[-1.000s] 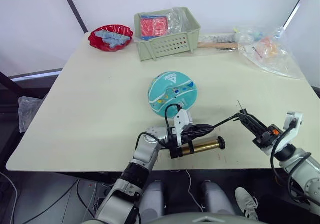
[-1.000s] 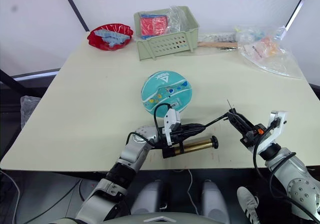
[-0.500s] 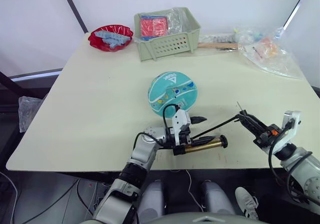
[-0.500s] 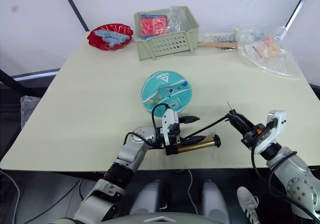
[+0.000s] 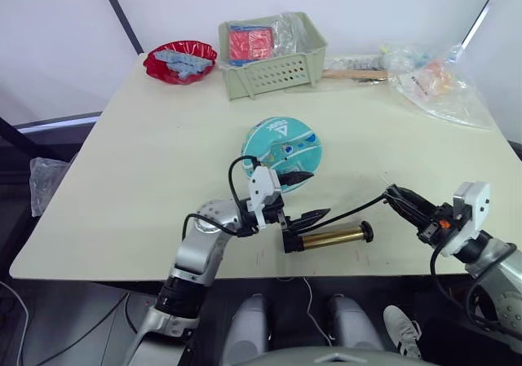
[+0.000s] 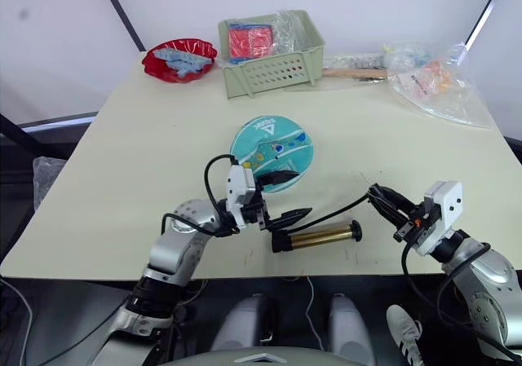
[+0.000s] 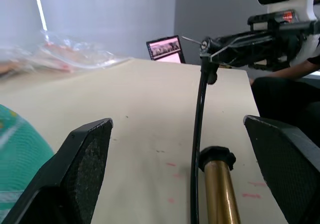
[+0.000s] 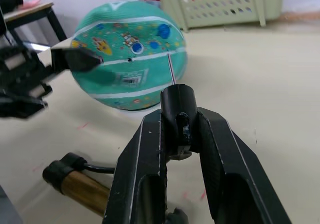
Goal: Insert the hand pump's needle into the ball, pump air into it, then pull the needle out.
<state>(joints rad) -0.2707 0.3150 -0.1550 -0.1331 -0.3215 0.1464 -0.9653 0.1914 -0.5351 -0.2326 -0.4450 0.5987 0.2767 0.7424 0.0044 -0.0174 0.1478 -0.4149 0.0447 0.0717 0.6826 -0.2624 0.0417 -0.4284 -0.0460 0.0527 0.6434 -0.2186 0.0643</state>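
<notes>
Fingers of the right gripper [image 8: 176,134] pinch the needle's black fitting, the needle [image 8: 171,70] aimed at the ball [image 8: 131,54]; take it there, since the bare tip looks thin and easily bent. Left gripper [image 5: 298,195] stands wide apart, empty, beside the ball. Hand pump [image 5: 330,238] lies on the bench [image 5: 147,154], rigid, hose limp.
</notes>
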